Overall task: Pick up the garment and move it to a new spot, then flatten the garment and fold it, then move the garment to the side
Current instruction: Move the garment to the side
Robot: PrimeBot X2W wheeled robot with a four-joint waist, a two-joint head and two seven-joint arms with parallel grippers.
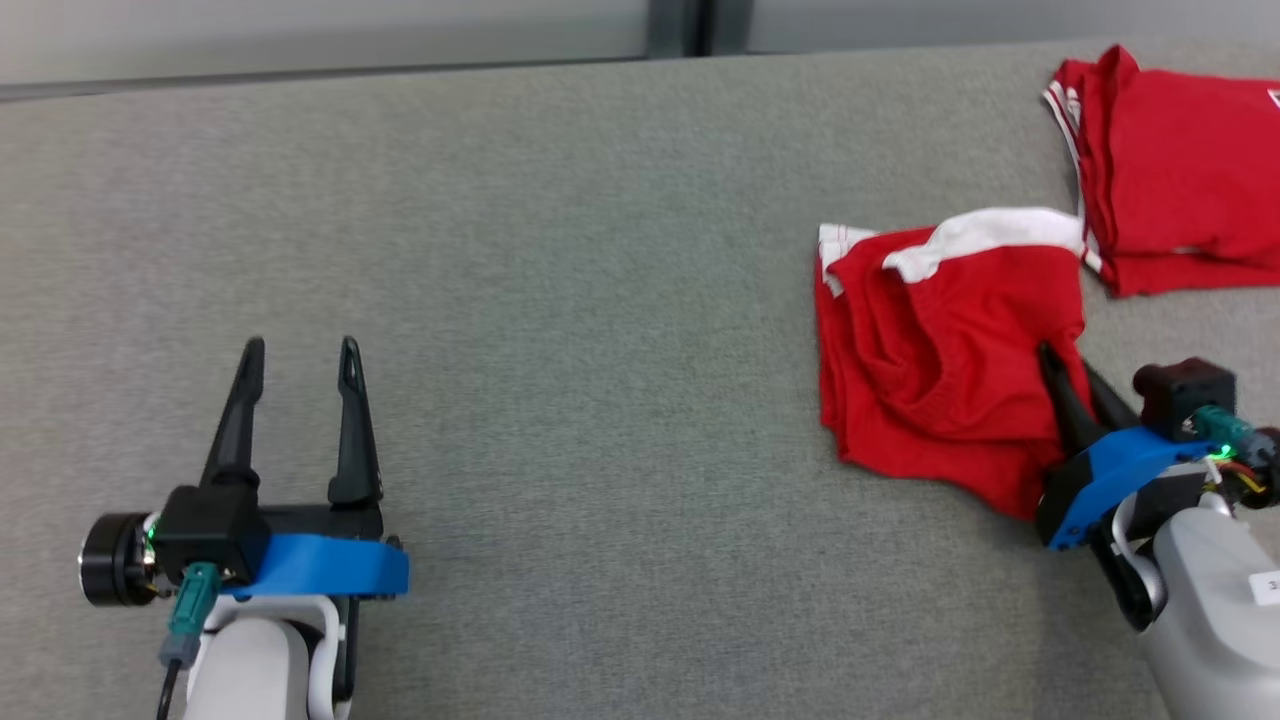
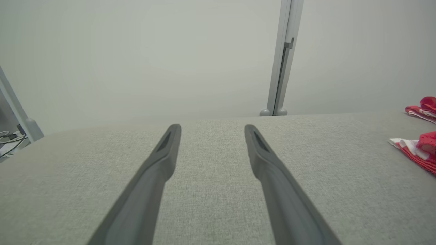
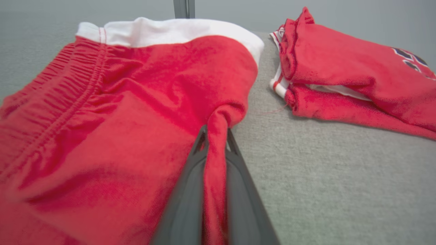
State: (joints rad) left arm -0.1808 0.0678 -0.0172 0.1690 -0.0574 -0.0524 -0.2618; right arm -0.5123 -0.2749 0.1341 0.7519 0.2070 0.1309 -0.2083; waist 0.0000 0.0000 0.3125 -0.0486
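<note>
A crumpled red garment (image 1: 940, 350) with a broad white band along its far edge lies on the right part of a grey fabric-covered table (image 1: 600, 250). A gathered elastic seam runs down one side in the right wrist view (image 3: 119, 119), and a small white corner shows at its far left in the head view. From the left wrist view it appears low at the right edge (image 2: 415, 149).

The right gripper (image 1: 1060, 365) is clamped on the garment's near right edge. Its two dark fingers are pressed together with a ridge of red cloth pinched between them, and the cloth puckers towards the tips (image 3: 216, 132). That arm's pale forearm (image 1: 1200, 600) enters from the lower right corner, and the gripper angles up and to the left, low at the table.

The left gripper (image 1: 302, 350) is well apart from the garment, at the lower left. Its fingers stand spread, pointing straight away from the robot with nothing between them (image 2: 212, 128). They run low over bare table.

Just beyond the garment, at the far right, lies a folded red jersey (image 1: 1180, 180) with striped trim and dark lettering (image 3: 340, 68).
</note>
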